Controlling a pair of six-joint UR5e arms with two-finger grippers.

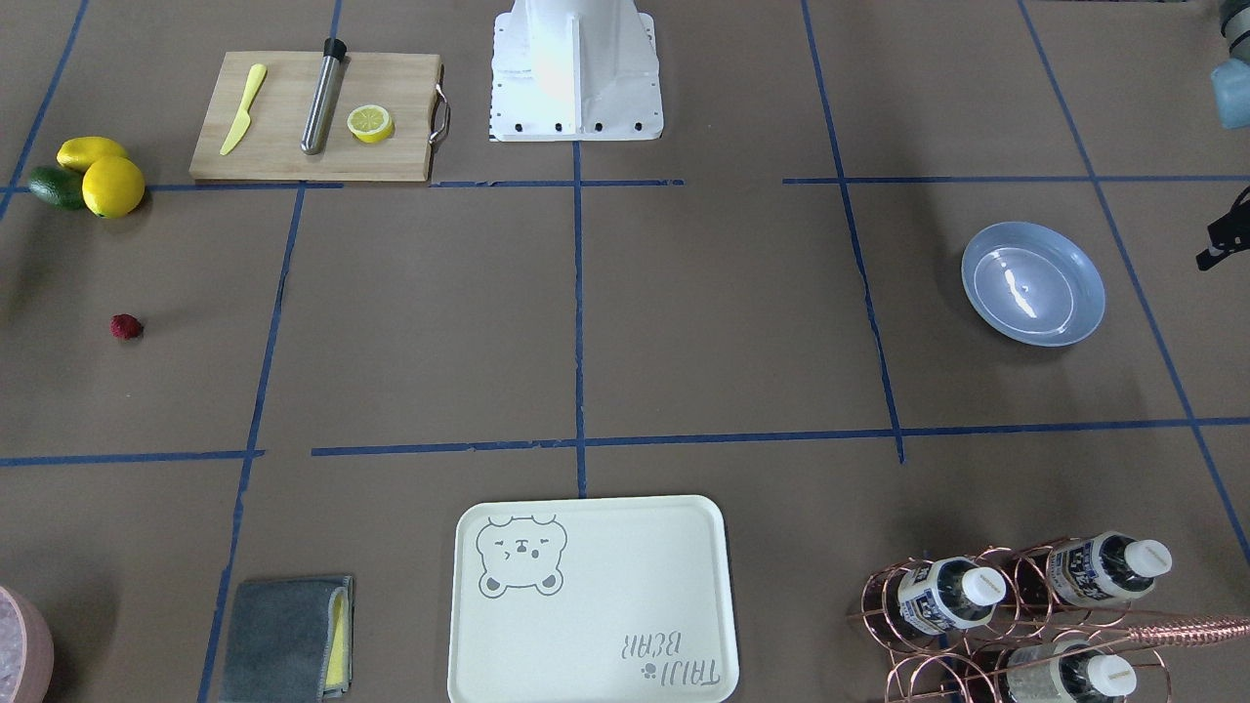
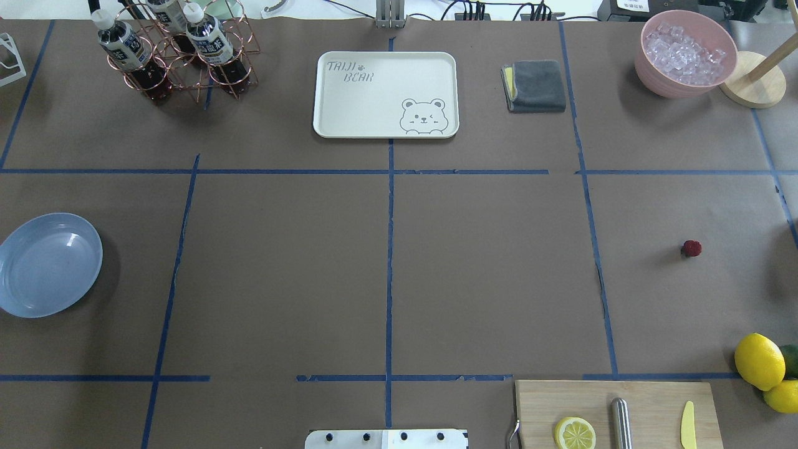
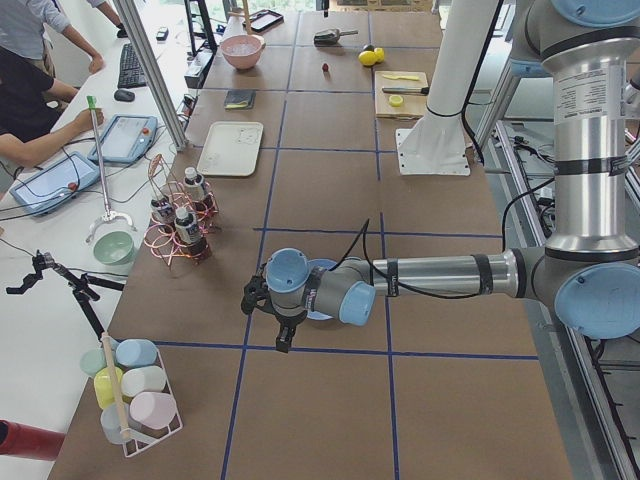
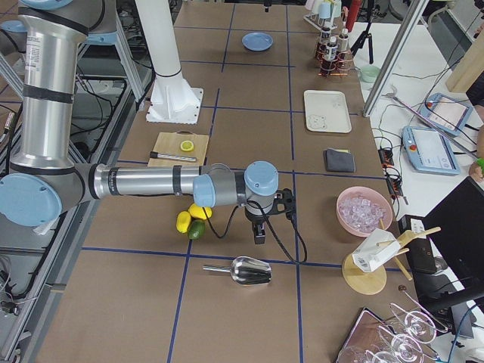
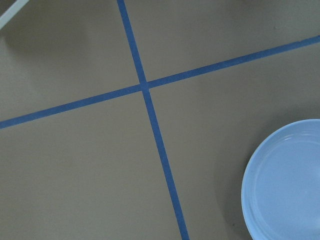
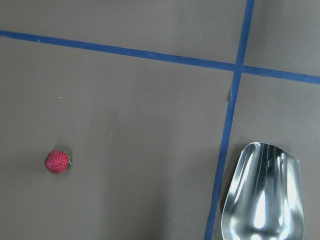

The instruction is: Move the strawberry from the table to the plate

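Strawberry (image 2: 691, 248) sits well apart from plate (image 2: 47, 265).
Left end effector (image 3: 283, 343) and right end effector (image 4: 259, 236): open or closed, cannot tell; an off-centre pinch could roll it away.

We can read only one piece of lettering. The cream tray (image 2: 368, 106) at the far side of the counter (image 2: 280, 249) carries stylised grey letters in one corner, set in two lines, which we read as "TAIJI BEAR", though we are less sure of the first word. The bottles (image 2: 121, 42) wear dark-and-white labels whose print is too small for us to read.
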